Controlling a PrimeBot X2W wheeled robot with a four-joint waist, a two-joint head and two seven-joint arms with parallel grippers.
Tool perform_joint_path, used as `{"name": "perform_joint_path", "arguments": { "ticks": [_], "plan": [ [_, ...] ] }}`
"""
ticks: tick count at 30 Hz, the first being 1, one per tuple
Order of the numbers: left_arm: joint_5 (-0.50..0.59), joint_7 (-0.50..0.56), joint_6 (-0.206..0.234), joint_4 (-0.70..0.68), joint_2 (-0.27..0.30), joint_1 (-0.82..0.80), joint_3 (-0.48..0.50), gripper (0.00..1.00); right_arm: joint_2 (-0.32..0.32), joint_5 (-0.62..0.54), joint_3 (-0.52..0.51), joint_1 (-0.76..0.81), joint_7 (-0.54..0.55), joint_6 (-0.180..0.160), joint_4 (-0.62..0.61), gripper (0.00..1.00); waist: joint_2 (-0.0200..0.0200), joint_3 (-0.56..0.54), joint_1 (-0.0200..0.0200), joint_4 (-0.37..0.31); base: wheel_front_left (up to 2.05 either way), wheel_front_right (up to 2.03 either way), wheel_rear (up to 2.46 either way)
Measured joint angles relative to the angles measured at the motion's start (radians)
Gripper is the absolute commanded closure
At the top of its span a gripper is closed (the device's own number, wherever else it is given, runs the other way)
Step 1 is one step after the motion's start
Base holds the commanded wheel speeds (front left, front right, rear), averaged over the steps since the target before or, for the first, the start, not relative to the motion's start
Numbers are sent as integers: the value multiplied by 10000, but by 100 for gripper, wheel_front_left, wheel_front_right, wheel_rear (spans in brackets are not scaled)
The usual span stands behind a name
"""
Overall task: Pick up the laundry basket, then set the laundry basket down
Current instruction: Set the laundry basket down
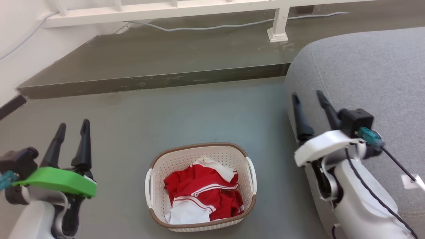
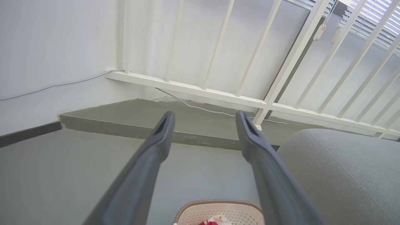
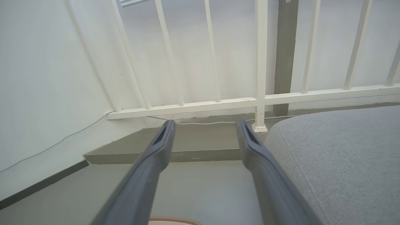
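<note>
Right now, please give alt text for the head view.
A basket holding red-and-white clothes sits on a grey floor, between the open left gripper and open right gripper. A grey sofa is at the right.

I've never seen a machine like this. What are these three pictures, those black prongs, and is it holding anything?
This is a two-armed wheeled robot. The head view comes from a camera on its head, looking down at the floor. The black prongs are fingers: those of the left gripper, with a green part, and the right gripper, with a white one. The other two pictures come from cameras on each wrist, looking along those fingers. On the floor between the arms sits the laundry basket, with red and white clothes inside. A grey sofa stands on the right. Both grippers are open and hold nothing.
</note>
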Motion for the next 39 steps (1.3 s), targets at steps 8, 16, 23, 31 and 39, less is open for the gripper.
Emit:
{"name": "perform_joint_path", "arguments": {
  "ticks": [8,16,23,31,39],
  "plan": [
    [564,0,-4,-577,-355,569,506,0,56,-303,-268,849,0,0,-408,0,0,-100,0,102,0,0,0],
    [1083,0,-90,-790,-593,1044,644,0,134,-606,-441,1262,0,0,-711,0,0,-166,0,153,0,0,0],
    [1243,0,-104,-867,-773,1337,750,0,180,-698,-483,1548,0,0,-857,0,0,-218,0,154,0,0,0],
    [1507,0,-190,-936,-959,1545,872,0,226,-796,-571,1656,0,0,-997,0,0,-211,1,167,0,0,0],
    [1643,0,-259,-1009,-1034,1586,920,0,276,-874,-589,1843,0,2,-1068,0,0,-192,0,174,0,0,0]
  ]
}}
